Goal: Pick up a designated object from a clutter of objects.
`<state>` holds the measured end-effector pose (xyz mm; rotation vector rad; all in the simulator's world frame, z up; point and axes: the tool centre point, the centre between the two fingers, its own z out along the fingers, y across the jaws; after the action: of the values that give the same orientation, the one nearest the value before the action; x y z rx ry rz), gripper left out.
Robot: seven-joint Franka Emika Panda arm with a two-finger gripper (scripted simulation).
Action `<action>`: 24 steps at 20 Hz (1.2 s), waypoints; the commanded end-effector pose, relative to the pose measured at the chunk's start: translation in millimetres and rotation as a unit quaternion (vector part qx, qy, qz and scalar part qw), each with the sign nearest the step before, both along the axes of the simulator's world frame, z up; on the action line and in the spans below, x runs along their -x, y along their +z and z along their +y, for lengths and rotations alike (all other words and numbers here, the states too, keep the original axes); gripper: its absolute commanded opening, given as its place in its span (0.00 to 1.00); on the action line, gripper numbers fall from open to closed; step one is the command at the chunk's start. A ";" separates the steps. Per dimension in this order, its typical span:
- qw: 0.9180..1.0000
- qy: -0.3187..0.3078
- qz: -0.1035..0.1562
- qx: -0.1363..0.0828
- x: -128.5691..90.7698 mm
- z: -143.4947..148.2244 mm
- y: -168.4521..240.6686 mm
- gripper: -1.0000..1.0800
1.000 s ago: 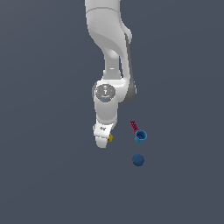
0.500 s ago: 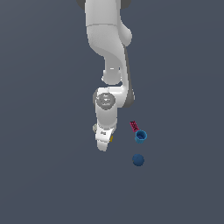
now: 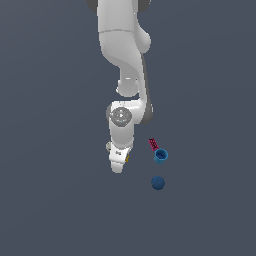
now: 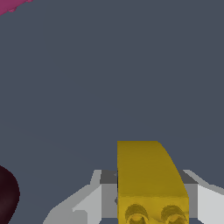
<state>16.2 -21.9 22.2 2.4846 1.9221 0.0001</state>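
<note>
The designated object, a bright yellow blocky lump [image 4: 146, 170], sits between my gripper's [image 4: 151, 197] two fingers, whose grey pads [image 4: 108, 178] press against both of its sides. In the exterior view my gripper [image 3: 119, 167] points down at the floor, and only a sliver of the yellow lump [image 3: 128, 158] shows beside it. Of the clutter, a dark maroon ball [image 4: 6, 196] lies close by. A whitish ball [image 3: 108, 146] peeks out on the exterior view's left of the hand.
On the exterior view's right of the gripper lie a pink-red bar [image 3: 154, 144], a blue cup [image 3: 160, 155] and a blue ball [image 3: 158, 183]. The pink-red bar [image 4: 13, 4] also shows at the edge of the wrist view. The floor is plain grey.
The arm has come down over the yellow lump, mostly in the first half second. The bar, cup and blue ball have not moved.
</note>
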 end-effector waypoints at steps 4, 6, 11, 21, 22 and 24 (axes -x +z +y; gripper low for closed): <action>1.000 0.000 0.000 0.000 0.0 0.0 -0.3 0.00; 1.000 0.000 0.000 0.000 0.3 0.4 0.5 0.00; 1.000 0.000 0.000 0.000 4.0 4.6 9.4 0.00; 1.000 0.000 0.000 0.001 23.6 27.6 57.5 0.00; 1.000 0.000 0.000 0.001 26.5 31.0 64.5 0.00; 1.000 0.000 0.000 0.001 32.7 38.4 79.8 0.00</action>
<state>-12.1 11.0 90.5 2.4839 1.9221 -0.0031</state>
